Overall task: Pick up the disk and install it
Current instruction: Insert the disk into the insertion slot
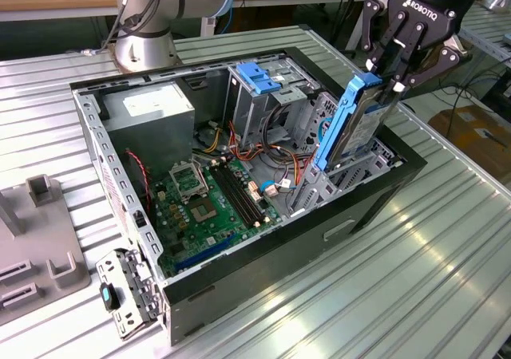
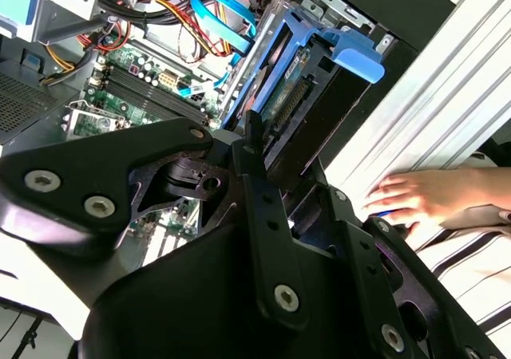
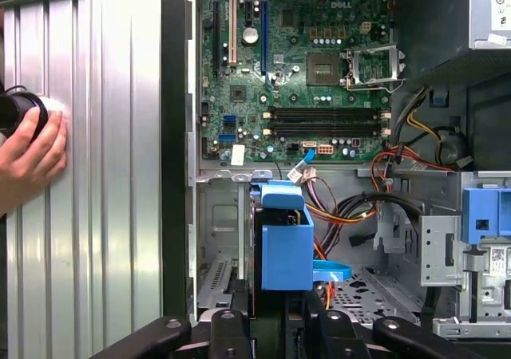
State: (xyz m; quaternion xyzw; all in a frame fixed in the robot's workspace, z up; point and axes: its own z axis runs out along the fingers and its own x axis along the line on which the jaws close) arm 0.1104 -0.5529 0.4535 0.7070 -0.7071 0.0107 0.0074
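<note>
The disk (image 1: 351, 128), a grey drive framed by bright blue rails, stands steeply tilted on end over the front drive bay of the open computer case (image 1: 375, 191). Its lower end reaches down among the bay's metal walls. My gripper (image 1: 391, 76) is shut on the disk's upper end, at the exterior view's upper right. In the first wrist view the disk's blue carrier (image 3: 286, 243) shows just beyond my black fingers (image 3: 227, 327). The second wrist view has the disk (image 2: 307, 56) stretching away from my fingers (image 2: 254, 147) toward the case's black side wall.
Inside the case lie a green motherboard (image 1: 204, 207), a power supply (image 1: 152, 108), loose coloured cables (image 1: 275, 183) and a metal cage with a blue latch (image 1: 259, 76). A person's hand (image 2: 423, 195) rests on the ribbed table beside the case. A grey fixture (image 1: 40, 255) sits at the exterior view's left.
</note>
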